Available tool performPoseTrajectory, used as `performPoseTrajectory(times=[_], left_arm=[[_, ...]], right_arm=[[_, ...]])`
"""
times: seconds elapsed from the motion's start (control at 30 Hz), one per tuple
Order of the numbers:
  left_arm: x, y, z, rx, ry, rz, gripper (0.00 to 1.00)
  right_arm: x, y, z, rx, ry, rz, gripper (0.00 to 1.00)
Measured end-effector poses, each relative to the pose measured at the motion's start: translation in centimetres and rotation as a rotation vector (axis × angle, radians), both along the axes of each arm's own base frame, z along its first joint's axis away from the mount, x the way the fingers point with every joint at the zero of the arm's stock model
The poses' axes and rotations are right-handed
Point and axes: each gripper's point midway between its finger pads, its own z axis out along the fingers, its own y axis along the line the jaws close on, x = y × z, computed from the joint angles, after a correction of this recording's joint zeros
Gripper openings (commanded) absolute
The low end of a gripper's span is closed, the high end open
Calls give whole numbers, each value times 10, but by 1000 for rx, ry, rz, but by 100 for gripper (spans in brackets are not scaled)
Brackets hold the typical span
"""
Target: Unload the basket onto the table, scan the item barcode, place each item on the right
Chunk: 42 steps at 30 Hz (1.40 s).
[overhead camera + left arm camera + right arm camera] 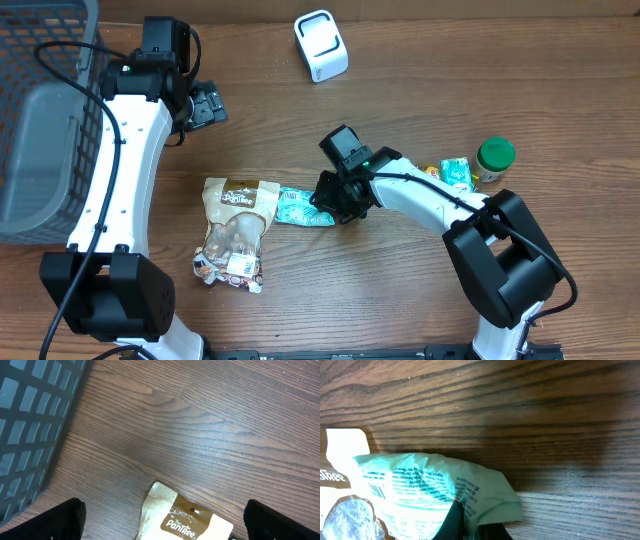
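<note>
- Overhead, we see the basket [40, 120] far left, with our left gripper [208, 104] beside it, jaws wide apart and empty.
- Brown pouch [238, 200] on the surface reads "The Pani…".
- Mint-green packet [298, 208] lies just beside the pouch, its print too fine to read, and the right gripper [335, 200] has its jaws clamped on it.
- White scanner [321, 45] stands well apart.

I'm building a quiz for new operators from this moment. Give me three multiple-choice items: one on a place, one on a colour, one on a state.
1. Where in the overhead view is the white scanner? A bottom left; B top centre; C bottom right.
2. What colour is the jar lid? A red; B green; C blue.
3. How is the right gripper? A wide open; B out of view; C shut on the teal packet.
Answers: B, it stands at the upper middle of that view; B, the lid is plainly green; C, it is closed over the packet's end.
</note>
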Motion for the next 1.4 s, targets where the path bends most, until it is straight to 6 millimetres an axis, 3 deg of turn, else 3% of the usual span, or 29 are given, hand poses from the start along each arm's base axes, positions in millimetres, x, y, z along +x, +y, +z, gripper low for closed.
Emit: performPoseTrajectory(times=[1.3, 1.4], left_arm=[[0, 0, 0, 0, 0, 0, 99], [0, 0, 0, 0, 0, 0, 100]], right_arm=[[0, 0, 0, 1, -2, 1, 7], [0, 0, 0, 1, -2, 2, 4]])
